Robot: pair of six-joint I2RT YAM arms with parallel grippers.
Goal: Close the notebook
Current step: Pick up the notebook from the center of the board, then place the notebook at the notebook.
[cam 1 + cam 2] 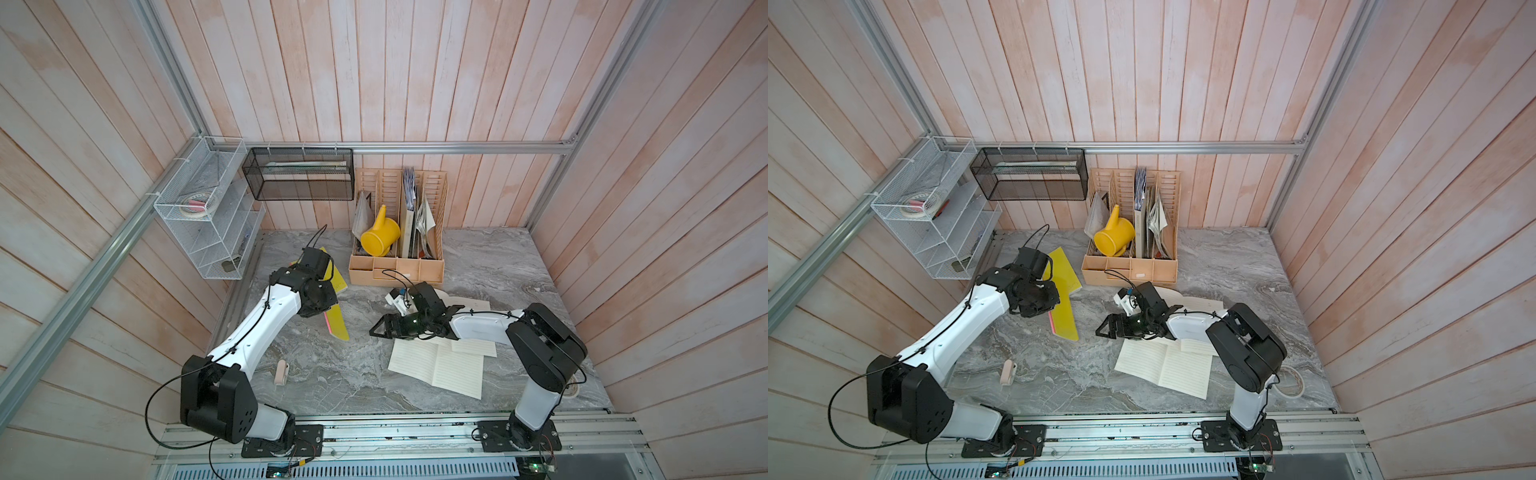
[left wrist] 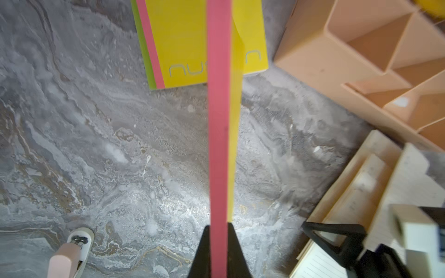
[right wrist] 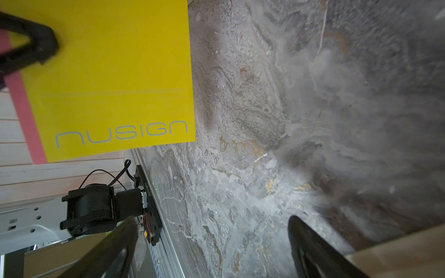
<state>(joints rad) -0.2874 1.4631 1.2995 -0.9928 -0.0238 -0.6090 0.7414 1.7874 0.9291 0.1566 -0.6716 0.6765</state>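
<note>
Notebook point(image 1: 337, 326): yellow glossy cover with a pink strip along one edge, located left of centre on the grey marble-pattern table point(image 1: 332, 386). In both top views one leaf lies flat on the table and the other is raised on edge. The flat leaf shows pale printed lettering and a narrow green band beside the pink one in the left wrist view.

Left gripper point(image 2: 218, 234): jaws closed tight on the pink edge strip of the raised leaf point(image 2: 218, 120), one black wedge-shaped finger on each side of it. The thin, stiff leaf stands nearly edge-on to the left wrist camera.

A small pink-and-white clip-like item point(image 1: 282, 372) with a metal part lies on the table nearer the arm bases, apart from the notebook.

At the rear centre stands a peach plastic desk organiser point(image 1: 397, 270) with slatted dividers. It holds papers and a smooth yellow watering can point(image 1: 379, 239).

Right gripper point(image 3: 213, 220): jaws spread wide, nothing between them. It is turned on its side above the table, between the notebook and an open booklet of cream lined pages point(image 1: 436, 365) that lies flat under the right arm.
</note>
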